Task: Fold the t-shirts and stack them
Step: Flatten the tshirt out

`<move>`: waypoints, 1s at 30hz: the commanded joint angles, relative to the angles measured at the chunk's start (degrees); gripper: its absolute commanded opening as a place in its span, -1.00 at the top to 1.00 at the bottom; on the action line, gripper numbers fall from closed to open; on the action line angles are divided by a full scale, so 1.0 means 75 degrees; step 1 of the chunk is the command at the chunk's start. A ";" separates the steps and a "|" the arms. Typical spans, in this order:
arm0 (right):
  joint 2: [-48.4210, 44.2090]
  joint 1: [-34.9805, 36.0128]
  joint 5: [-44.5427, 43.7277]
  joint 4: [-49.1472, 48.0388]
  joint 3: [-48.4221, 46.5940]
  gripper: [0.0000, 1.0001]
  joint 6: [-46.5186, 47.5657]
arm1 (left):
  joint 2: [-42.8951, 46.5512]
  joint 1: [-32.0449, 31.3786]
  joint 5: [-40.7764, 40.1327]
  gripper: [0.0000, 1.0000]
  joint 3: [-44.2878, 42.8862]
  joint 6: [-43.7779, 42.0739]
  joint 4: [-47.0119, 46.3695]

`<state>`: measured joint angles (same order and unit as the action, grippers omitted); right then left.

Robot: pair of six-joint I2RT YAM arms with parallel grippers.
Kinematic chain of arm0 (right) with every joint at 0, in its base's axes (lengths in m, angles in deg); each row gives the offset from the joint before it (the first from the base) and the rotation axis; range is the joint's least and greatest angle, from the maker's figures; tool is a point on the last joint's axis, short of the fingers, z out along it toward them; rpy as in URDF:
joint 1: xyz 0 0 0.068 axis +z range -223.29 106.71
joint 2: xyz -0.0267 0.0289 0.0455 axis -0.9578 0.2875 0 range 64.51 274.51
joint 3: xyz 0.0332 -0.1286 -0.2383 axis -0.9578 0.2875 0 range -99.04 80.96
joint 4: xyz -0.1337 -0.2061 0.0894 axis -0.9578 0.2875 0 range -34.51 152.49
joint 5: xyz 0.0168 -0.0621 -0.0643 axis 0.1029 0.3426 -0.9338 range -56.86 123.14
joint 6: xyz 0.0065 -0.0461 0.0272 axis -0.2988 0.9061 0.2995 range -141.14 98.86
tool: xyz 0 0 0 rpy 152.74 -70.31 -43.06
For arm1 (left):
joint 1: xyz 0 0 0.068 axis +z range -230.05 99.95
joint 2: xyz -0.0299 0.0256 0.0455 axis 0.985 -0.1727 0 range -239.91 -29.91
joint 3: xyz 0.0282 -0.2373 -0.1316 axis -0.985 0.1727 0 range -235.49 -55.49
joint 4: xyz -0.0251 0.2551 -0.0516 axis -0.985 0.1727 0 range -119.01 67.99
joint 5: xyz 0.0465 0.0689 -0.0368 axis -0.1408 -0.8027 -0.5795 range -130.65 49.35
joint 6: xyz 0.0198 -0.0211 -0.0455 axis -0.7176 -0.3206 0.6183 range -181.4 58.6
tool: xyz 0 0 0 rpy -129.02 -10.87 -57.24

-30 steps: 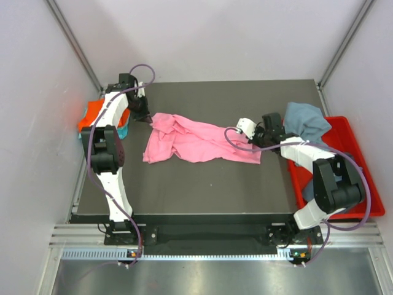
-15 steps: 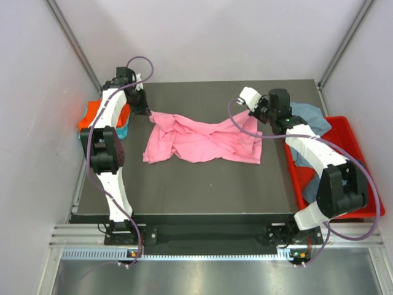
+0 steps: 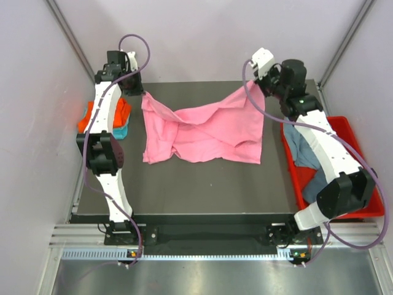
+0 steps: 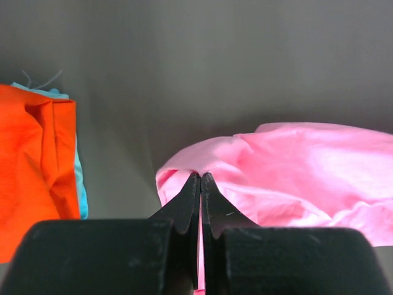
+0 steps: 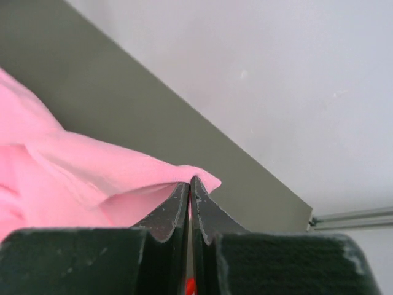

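Pale walls enclose a dark grey matte desk (image 3: 202,190).

1. Left end effector (image 4: 201,178): clenched, with both black fingers pressed together on a fold of the pink t-shirt (image 4: 295,166). The top view also shows this pinch; from above, the left end effector (image 3: 140,92) holds up the far left corner of the cloth.
2. Right end effector (image 5: 189,182): clenched on a thin pointed tip of the pink t-shirt (image 5: 61,178), with the far edge of the desk and the wall behind it. From above, the right end effector (image 3: 258,83) sits at the far right corner.
3. Pink t-shirt (image 3: 202,132): its long axis runs left to right across the far half of the desk. The far edge hangs between the two grips and sags in the middle. The near edge lies on the desk. The cloth is soft and creased.
4. Orange t-shirt (image 4: 37,166): folded square, lying on a teal t-shirt (image 4: 83,190) at the far left edge.
5. Red bin (image 3: 336,120), seen mainly in the top view: rigid plastic, just right of the desk, holding a crumpled grey-blue t-shirt (image 3: 299,149).
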<state>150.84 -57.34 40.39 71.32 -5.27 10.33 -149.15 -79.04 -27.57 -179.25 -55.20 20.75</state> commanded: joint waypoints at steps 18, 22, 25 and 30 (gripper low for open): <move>0.2096 -0.0778 0.0816 0.1264 -0.5646 1.00 -0.3691 | 0.0851 -0.0065 0.0037 1.00 -0.1896 -0.0779 -0.3012; 0.1640 -0.0790 0.0581 0.1182 -0.5565 1.00 -0.3493 | 0.1355 -0.0100 -0.0091 1.00 -0.1686 -0.1271 -0.3352; 0.1113 -0.0790 0.0359 0.1100 -0.5401 1.00 -0.3154 | 0.1905 -0.0089 -0.0139 1.00 -0.1300 -0.1412 -0.3563; -0.0071 -0.0731 -0.0005 0.0971 -0.4897 1.00 -0.2625 | 0.2948 -0.0100 -0.0104 1.00 -0.0365 -0.1553 -0.3693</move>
<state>159.23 -63.18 42.92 82.60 -41.97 -12.19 -134.68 -79.74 -28.11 -184.93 -64.84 -0.30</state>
